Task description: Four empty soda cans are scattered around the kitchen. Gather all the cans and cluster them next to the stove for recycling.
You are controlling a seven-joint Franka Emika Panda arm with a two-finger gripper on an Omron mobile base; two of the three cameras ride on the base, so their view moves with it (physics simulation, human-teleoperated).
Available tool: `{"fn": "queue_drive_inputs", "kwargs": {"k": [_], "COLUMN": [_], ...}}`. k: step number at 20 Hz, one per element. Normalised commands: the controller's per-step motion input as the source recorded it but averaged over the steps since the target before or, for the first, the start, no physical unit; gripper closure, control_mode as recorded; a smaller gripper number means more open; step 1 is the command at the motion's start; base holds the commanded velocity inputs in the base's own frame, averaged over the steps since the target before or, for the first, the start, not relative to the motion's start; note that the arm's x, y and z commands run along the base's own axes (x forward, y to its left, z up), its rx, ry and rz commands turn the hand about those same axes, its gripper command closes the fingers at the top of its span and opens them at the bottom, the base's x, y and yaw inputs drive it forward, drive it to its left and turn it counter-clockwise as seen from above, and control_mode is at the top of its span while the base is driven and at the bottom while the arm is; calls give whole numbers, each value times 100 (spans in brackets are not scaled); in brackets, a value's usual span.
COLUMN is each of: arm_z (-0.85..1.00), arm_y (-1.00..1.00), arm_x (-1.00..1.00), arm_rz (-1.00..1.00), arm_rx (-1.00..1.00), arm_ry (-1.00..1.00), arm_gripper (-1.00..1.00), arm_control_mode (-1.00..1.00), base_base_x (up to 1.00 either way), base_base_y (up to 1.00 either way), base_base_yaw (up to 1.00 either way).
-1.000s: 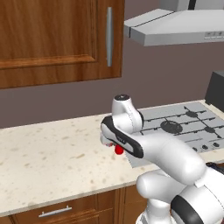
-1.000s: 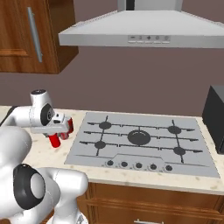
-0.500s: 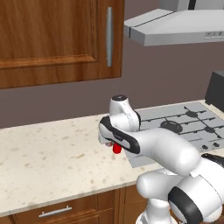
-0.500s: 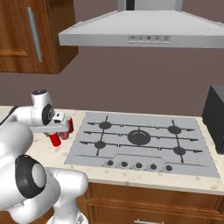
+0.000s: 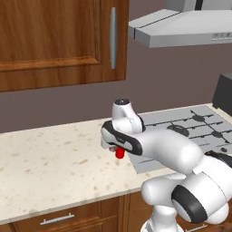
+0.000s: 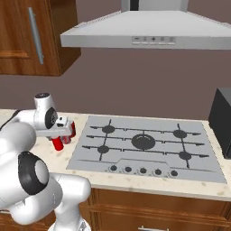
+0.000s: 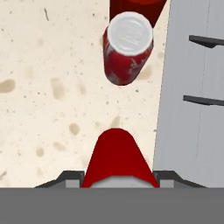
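My gripper (image 7: pixel 116 174) is shut on a red soda can (image 7: pixel 114 155) and points down over the beige counter, just left of the stove (image 7: pixel 192 131). In the left base view the held can (image 5: pixel 119 153) sticks out below the gripper (image 5: pixel 114 147). I cannot tell whether it touches the counter. Ahead of it in the hand view a second soda can (image 7: pixel 128 48) stands upright with its silvery top showing. A third can (image 7: pixel 135 6) stands behind that one at the top edge. From the right base view, the gripper (image 6: pixel 62 131) and held can (image 6: pixel 57 143) sit beside the stove (image 6: pixel 144 144).
The speckled counter (image 5: pixel 45 163) stretches left of the stove. A dark appliance (image 6: pixel 223 122) stands at the stove's right end. A grey range hood (image 6: pixel 149 34) hangs above, and a wooden wall cabinet (image 5: pixel 54 41) hangs to the left.
The gripper and its can have moved slightly left in the left base view. The whole arm has shifted slightly.
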Motion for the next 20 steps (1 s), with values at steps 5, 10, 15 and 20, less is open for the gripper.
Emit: {"fn": "queue_drive_inputs", "kwargs": {"k": [5, 10, 15, 20], "arm_z": [-5, -10, -10, -13], "arm_y": [4, 0, 0, 2], "arm_x": [16, 12, 7, 0], "arm_rz": [0, 0, 0, 0], "arm_rx": [2, 3, 1, 0], "arm_ry": [3, 5, 1, 0], "arm_gripper": [100, 100, 100, 100], "arm_control_mode": [-100, -100, -100, -100], "base_base_x": [0, 0, 0, 0], "base_base_y": [0, 0, 0, 0], "base_base_yaw": [0, 0, 0, 0]}}
